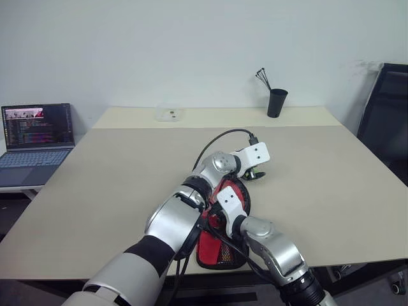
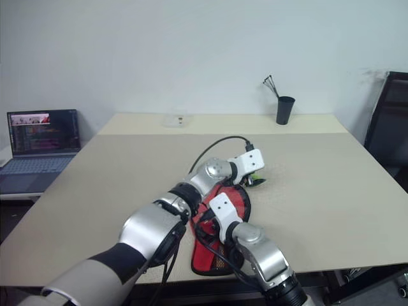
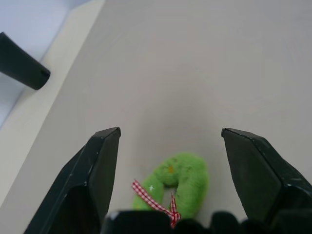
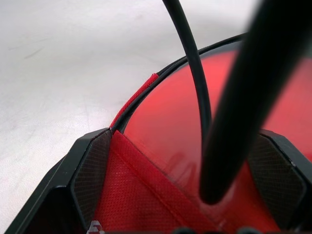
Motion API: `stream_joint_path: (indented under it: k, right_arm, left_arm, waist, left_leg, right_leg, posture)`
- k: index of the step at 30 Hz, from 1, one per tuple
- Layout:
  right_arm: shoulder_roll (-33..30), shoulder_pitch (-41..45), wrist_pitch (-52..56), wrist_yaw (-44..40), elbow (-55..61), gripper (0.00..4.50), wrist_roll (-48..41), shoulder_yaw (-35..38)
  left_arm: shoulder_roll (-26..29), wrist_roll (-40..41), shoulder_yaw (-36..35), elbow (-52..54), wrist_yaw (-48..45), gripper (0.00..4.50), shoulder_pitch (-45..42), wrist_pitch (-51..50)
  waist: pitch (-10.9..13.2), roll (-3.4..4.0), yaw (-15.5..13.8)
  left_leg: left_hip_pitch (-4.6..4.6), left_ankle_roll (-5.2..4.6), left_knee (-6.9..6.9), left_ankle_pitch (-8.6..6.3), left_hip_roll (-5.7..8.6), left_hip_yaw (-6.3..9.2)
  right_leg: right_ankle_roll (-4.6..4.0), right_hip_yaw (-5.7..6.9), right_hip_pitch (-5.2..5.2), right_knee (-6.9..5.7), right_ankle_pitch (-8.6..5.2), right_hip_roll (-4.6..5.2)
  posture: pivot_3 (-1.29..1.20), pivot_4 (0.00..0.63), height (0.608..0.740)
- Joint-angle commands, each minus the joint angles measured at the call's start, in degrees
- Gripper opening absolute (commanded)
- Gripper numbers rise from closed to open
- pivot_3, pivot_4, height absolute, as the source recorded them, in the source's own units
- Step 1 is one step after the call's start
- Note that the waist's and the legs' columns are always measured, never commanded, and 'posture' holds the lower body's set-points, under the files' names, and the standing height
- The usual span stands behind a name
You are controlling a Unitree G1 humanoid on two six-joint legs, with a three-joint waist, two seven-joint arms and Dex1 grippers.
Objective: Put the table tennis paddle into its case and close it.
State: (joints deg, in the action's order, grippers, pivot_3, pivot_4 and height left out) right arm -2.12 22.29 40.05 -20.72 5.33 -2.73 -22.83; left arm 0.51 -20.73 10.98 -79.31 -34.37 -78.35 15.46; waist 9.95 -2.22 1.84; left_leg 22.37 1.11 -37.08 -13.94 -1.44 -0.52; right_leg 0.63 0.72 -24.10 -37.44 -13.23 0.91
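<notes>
left end effector [image 3: 165,161]: seen spread wide in the left wrist view, nothing pinched between its 2 black fingers [image 3: 100,170]; held above the worktop, just past the far edge of the case.
right end effector [image 4: 185,170]: spread wide, its 2 fingers set on either side of the red face; no grip can be made out.
case [image 2: 213,255]: laid on the near part of the worktop, close to the front edge, red side with black mesh pocket turned up; largely covered by both arms.
table tennis paddle [image 4: 161,131]: red rubber face seen lying inside the case, with the case's black rim and red fabric edge around it; handle hidden.
case closure: cannot be told whether the zip is shut; in the right wrist view the edge appears open.
green plush ring [image 3: 183,183]: with a red-and-white checked ribbon, lying on the worktop beneath the left end effector.
black cable [image 1: 220,141]: looped over the left wrist.
worktop [image 1: 127,172]: pale beige.
black cup [image 1: 276,102]: standing at the far edge, thin sticks in it.
laptop [image 1: 36,137]: open, on a separate surface at the left.
black chair [image 1: 386,121]: at the right.
</notes>
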Motion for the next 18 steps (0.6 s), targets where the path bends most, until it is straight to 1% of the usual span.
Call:
stream_joint_path:
  k: [1,5,8,10,12,14,16,18]
  right_arm:
    - [-1.53,-1.96,3.43,-1.58,-1.42,4.5,-0.94,0.29]
    - [-4.35,-3.13,6.94,-4.83,6.43,4.5,-4.84,3.51]
    - [-7.18,-4.24,11.59,-7.14,13.76,4.5,-9.1,7.09]
    - [-8.92,-4.48,14.16,-8.48,17.36,4.5,-11.69,9.08]
    - [-13.13,-4.52,17.12,-12.5,22.97,4.5,-16.19,11.98]
    - [-16.5,-3.83,19.4,-14.5,25.89,4.5,-19.58,15.31]
    - [-19.26,-2.3,20.01,-15.45,25.84,4.5,-21.37,18.31]
    - [-21.39,-0.24,19.33,-15.28,23.71,4.5,-21.61,21.12]
  left_arm:
    - [2.62,2.94,-2.93,2.43,0.62,3.69,-1.48,0.5]
    - [6.08,6.73,-6.88,3.09,-0.45,3.69,-1.45,-1.09]
    - [8.75,10.47,-10.43,4.12,-2.07,3.69,-0.7,-2.63]
    - [10.0,11.61,-11.32,4.95,-3.0,3.69,0.2,-2.86]
    - [11.78,13.68,-12.24,7.14,-7.26,3.69,2.83,-3.16]
    - [13.07,16.24,-13.2,10.47,-12.06,3.69,6.04,-4.45]
    - [14.23,18.5,-13.67,14.94,-15.93,3.69,9.96,-6.25]
    - [15.47,21.13,-13.55,22.58,-20.87,3.69,15.89,-9.64]
  waist:
    - [0.0,0.0,-0.03]
    - [0.0,0.0,-0.12]
    - [0.0,0.0,-0.19]
    - [0.01,0.0,-0.2]
    - [0.02,0.01,-0.22]
    - [0.02,0.03,-0.19]
    - [0.02,0.02,-0.06]
    - [0.04,0.04,0.03]
  left_leg:
    - [0.0,0.0,0.0,0.0,0.0,0.01]
    - [0.07,0.0,0.0,0.0,-0.02,0.03]
    - [0.15,0.0,-0.01,0.0,-0.04,0.06]
    - [0.21,0.0,-0.01,0.0,-0.04,0.09]
    - [0.24,0.0,0.0,0.0,-0.05,0.12]
    - [0.24,0.0,0.02,0.0,-0.05,0.1]
    - [0.23,0.0,0.01,0.0,-0.05,0.09]
    - [0.22,0.0,0.01,0.0,-0.05,0.07]
  right_leg:
    - [0.0,0.0,0.0,-0.01,0.0,-0.01]
    - [0.0,0.01,-0.01,0.03,0.0,0.02]
    - [0.0,0.06,-0.03,0.08,0.0,0.07]
    - [0.0,0.09,-0.05,0.12,0.0,0.09]
    - [0.0,0.11,-0.06,0.14,0.0,0.1]
    - [-0.01,0.09,-0.06,0.17,0.01,0.11]
    - [-0.01,0.09,-0.05,0.19,0.01,0.1]
    - [-0.01,0.08,-0.07,0.15,0.01,0.07]
  posture:
    - [0.0,0.15,0.74]
    - [0.0,0.15,0.74]
    - [0.0,0.15,0.74]
    - [0.0,0.15,0.74]
    - [0.0,0.15,0.74]
    - [0.0,0.15,0.74]
    - [0.0,0.15,0.74]
    - [0.0,0.15,0.74]
